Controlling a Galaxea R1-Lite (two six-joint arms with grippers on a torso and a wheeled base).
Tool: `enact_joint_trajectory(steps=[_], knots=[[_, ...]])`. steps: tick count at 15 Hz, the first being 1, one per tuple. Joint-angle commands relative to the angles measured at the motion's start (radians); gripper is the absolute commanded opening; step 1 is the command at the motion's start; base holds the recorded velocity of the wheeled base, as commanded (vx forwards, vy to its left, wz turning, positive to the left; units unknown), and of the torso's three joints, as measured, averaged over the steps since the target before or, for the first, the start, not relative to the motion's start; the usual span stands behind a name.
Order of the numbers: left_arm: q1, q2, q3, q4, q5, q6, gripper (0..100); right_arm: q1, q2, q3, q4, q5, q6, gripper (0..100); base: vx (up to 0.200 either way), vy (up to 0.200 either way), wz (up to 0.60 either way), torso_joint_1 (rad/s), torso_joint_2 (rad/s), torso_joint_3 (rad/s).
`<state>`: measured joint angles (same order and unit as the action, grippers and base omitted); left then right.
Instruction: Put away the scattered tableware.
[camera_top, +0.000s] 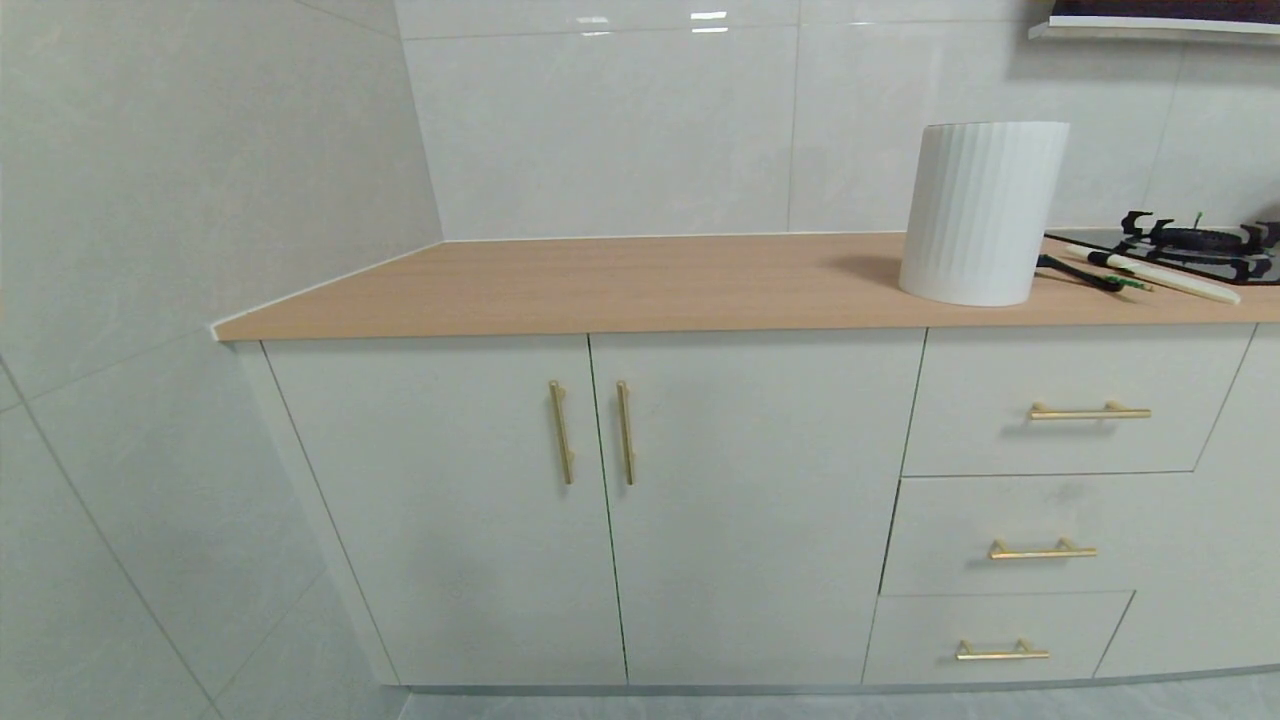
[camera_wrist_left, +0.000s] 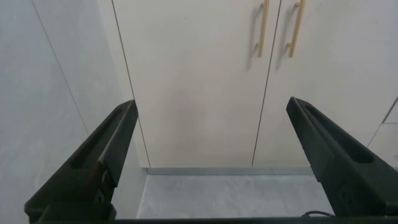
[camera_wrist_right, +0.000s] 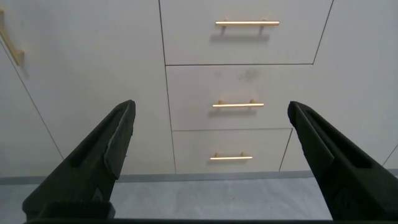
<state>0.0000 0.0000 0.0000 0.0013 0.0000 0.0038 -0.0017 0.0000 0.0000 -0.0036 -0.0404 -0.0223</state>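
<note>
Left pincer (camera_wrist_left: 210, 104), right pincer (camera_wrist_right: 210, 106): wide open, empty. Black and white long-handled utensils (camera_top: 1160, 271): on wooden tabletop (camera_top: 620, 285), above both pincers, beside white ribbed cylindrical holder (camera_top: 980, 210). Step, likely: approach. Next: raising, reaching rightward.

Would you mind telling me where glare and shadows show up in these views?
Head view: lamp glare on the wall tiles; the white container shades the countertop to its left. Right wrist view: drawer handles cast soft shadows on the fronts.
</note>
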Motion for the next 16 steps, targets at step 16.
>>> enact_joint_trajectory(steps=[16], knots=[[0.0,0.0,0.0,0.0,0.0,-0.001,100,0.0,0.003,0.0,0.001,0.001,0.001,100,0.0,-0.175,0.0,0.003,0.0,0.001]])
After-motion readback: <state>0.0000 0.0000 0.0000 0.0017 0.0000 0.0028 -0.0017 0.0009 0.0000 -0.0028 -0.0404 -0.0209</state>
